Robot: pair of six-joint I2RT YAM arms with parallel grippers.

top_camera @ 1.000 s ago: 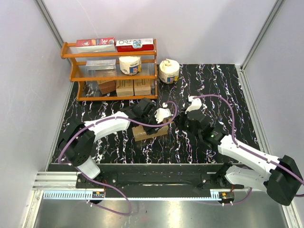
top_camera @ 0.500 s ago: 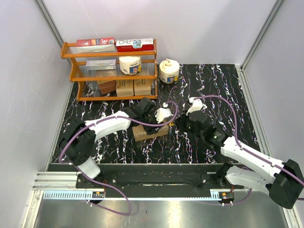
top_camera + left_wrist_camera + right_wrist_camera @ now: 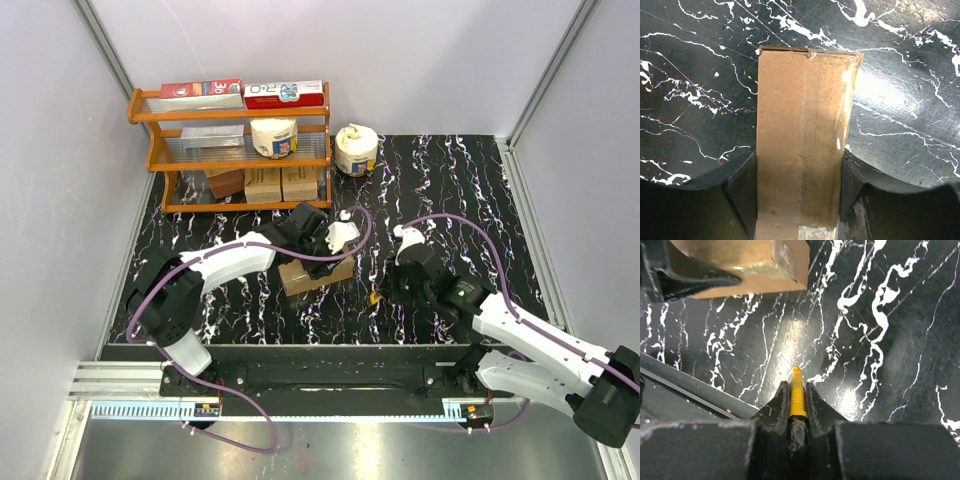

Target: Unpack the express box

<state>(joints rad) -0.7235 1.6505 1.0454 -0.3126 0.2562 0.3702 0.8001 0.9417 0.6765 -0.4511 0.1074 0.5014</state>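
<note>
The express box (image 3: pixel 312 277), a plain brown oblong carton with clear tape along its top, lies on the black marbled table in the top view. My left gripper (image 3: pixel 340 258) is shut on its right end. In the left wrist view the box (image 3: pixel 802 115) runs away from the camera and both dark fingers (image 3: pixel 740 187) press its long sides. My right gripper (image 3: pixel 384 292) hovers just right of the box, shut on a slim yellow ribbed tool (image 3: pixel 798 392) whose tip points at the table. The box's corner (image 3: pixel 755 262) shows at the top left of the right wrist view.
An orange wooden rack (image 3: pixel 235 150) at the back left holds red-and-white cartons, small brown boxes and a white roll. A white tub (image 3: pixel 355 150) stands to the right of the rack. A metal rail (image 3: pixel 685 387) lines the near table edge.
My right gripper has drawn back toward the near edge and lowered beside the box's right end, still holding the yellow tool. The left gripper and the box have stayed in place.
</note>
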